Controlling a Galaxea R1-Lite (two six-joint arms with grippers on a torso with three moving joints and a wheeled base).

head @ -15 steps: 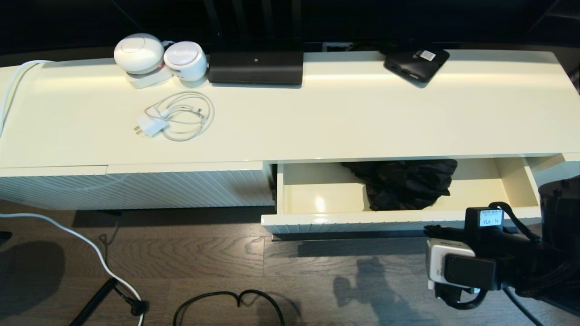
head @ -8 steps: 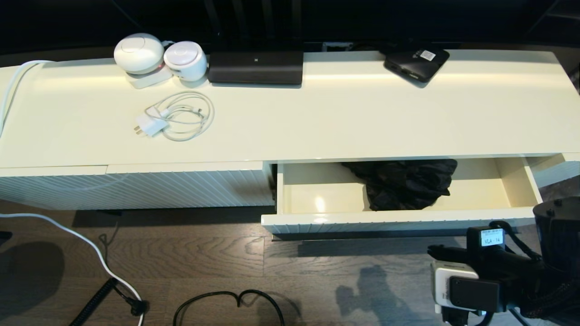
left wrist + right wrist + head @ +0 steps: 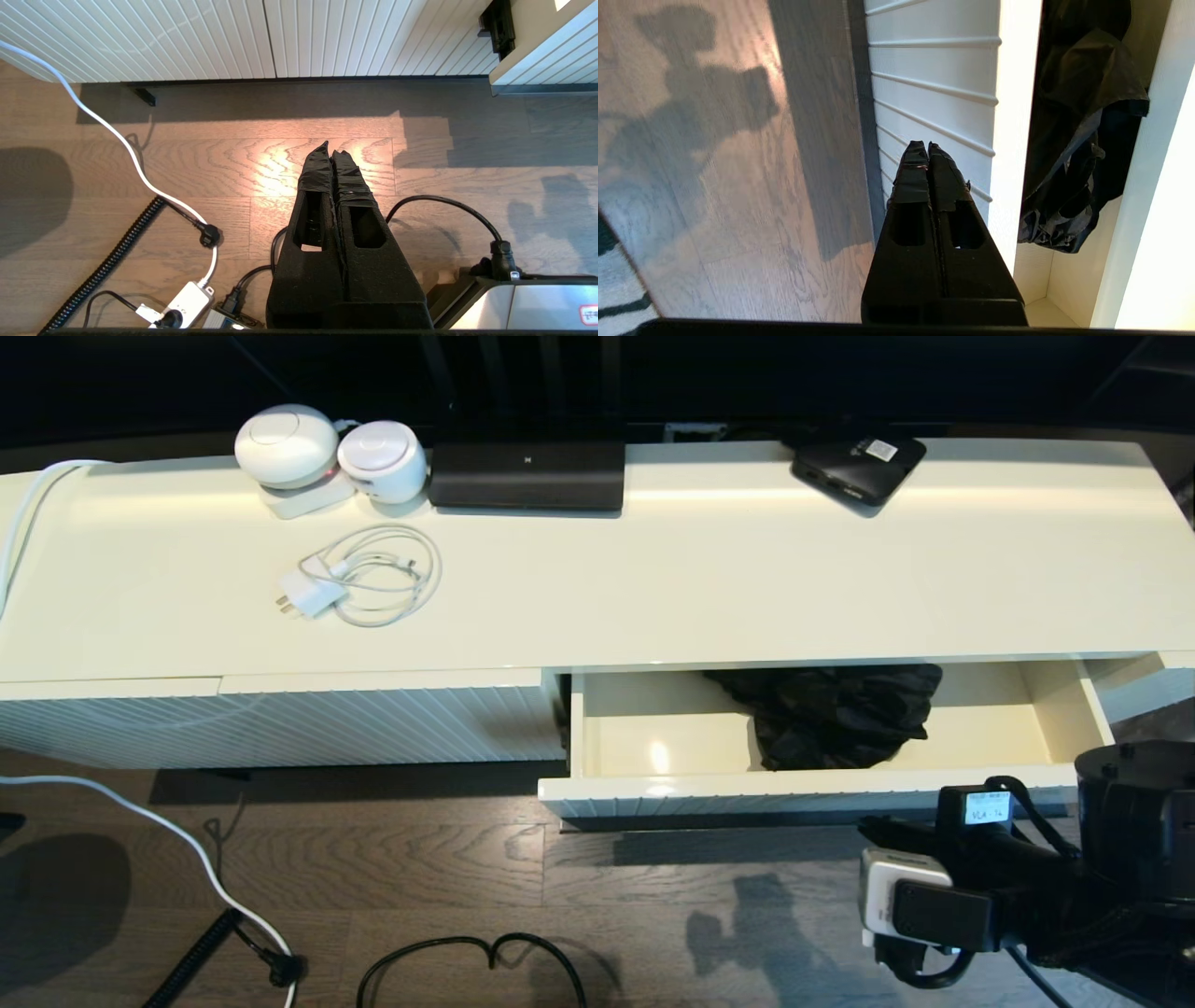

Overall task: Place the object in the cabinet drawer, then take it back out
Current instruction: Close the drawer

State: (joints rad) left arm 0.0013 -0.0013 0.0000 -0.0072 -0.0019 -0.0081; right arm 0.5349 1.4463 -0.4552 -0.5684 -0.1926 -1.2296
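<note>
The cabinet drawer (image 3: 803,791) stands pulled out at the cabinet's right half, its glossy cream inside showing. The black rumpled umbrella (image 3: 840,714) lies inside it, towards the back and right of centre, partly under the cabinet top; nothing holds it. My right gripper (image 3: 868,824) is shut and empty, low in front of the drawer's ribbed front (image 3: 934,70), its tips pointing left along it. From the right wrist, the gripper (image 3: 927,145) lies beside the front with the umbrella (image 3: 1078,140) beyond the rim. My left gripper (image 3: 331,148) hangs shut and empty over the wooden floor.
On the cabinet top (image 3: 700,579) lie a white charger with coiled cable (image 3: 359,581), two white round devices (image 3: 285,443), a long black box (image 3: 526,474) and a small black box with a white label (image 3: 857,467). A closed ribbed panel (image 3: 280,723) is at left. Cables (image 3: 467,957) cross the floor.
My right arm first dropped back from the drawer front, then shifted left and slightly up again. The drawer and the umbrella have not moved.
</note>
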